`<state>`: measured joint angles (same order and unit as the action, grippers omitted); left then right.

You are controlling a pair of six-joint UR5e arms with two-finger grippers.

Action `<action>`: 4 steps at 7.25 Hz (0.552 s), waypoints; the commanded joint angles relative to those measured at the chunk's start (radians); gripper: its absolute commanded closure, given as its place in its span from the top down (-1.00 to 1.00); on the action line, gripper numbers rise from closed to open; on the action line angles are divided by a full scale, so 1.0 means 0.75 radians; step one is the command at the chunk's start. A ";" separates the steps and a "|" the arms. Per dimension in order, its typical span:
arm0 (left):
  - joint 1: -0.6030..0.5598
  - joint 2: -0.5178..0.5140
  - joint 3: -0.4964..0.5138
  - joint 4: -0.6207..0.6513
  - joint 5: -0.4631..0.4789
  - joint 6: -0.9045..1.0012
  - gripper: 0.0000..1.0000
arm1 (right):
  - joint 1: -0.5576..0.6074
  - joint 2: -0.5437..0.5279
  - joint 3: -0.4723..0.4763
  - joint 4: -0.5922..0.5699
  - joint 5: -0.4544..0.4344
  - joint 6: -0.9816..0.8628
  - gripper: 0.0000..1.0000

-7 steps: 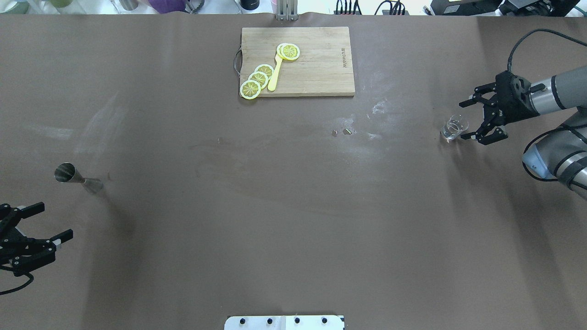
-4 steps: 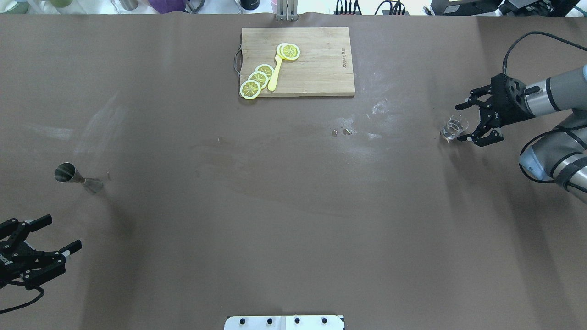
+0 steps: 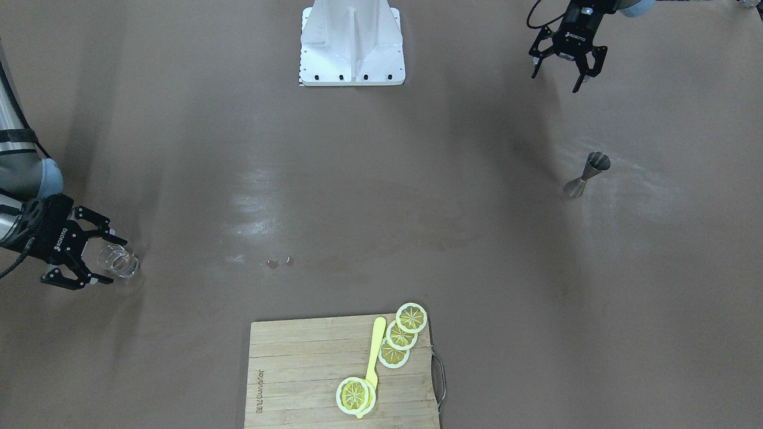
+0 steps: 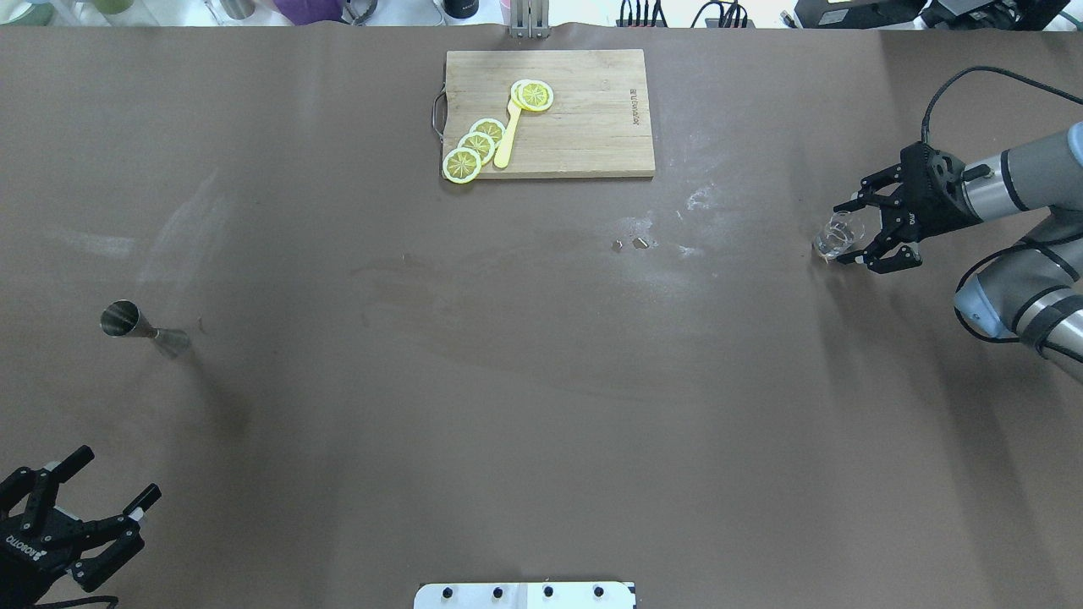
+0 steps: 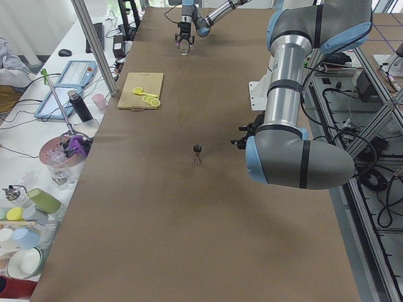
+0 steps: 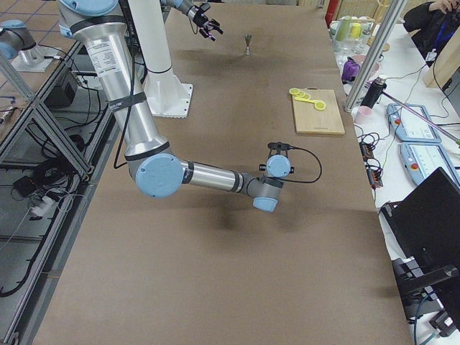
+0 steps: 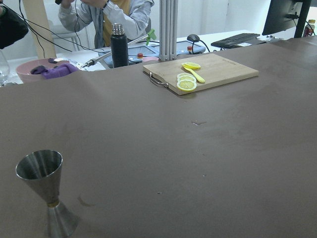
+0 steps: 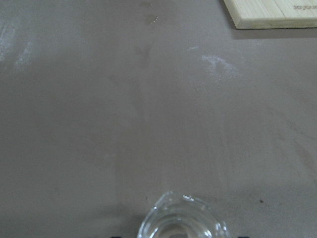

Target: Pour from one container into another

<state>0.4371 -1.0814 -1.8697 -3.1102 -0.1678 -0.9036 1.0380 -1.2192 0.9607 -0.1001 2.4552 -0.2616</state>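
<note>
The clear glass cup [image 4: 836,237] stands upright at the table's right side, with some liquid in it. My right gripper [image 4: 846,234] is open, one finger on each side of the cup [image 3: 119,263] and gaps visible to both. The right wrist view shows the cup's rim [image 8: 183,223] at its bottom edge. The steel jigger [image 4: 144,328] stands upright far off on the left side [image 3: 587,174], and close in the left wrist view [image 7: 43,196]. My left gripper [image 4: 118,472] hangs open and empty near the table's front left corner, well in front of the jigger.
A wooden cutting board [image 4: 592,127] with lemon slices [image 4: 476,145] and a yellow spoon [image 4: 508,139] lies at the far middle. Small wet specks [image 4: 630,244] sit between board and cup. The robot's white base plate [image 4: 525,595] is at the near edge.
My right gripper has barely moved but has begun to close around the cup. My left gripper has drawn back toward the robot, away from the jigger. Cup and jigger have not moved.
</note>
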 commanded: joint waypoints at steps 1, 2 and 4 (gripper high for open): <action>0.116 -0.014 0.069 0.239 0.272 -0.286 0.99 | -0.010 0.004 -0.001 -0.001 -0.003 0.007 0.58; 0.113 -0.012 0.083 0.408 0.319 -0.505 0.99 | -0.018 0.004 -0.001 -0.002 -0.015 0.007 0.58; -0.003 -0.023 0.077 0.825 0.312 -0.945 0.99 | -0.020 -0.007 -0.001 0.001 -0.015 0.007 0.17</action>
<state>0.4903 -1.0946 -1.8101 -2.6826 0.0628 -1.4090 1.0252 -1.2190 0.9603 -0.1002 2.4448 -0.2563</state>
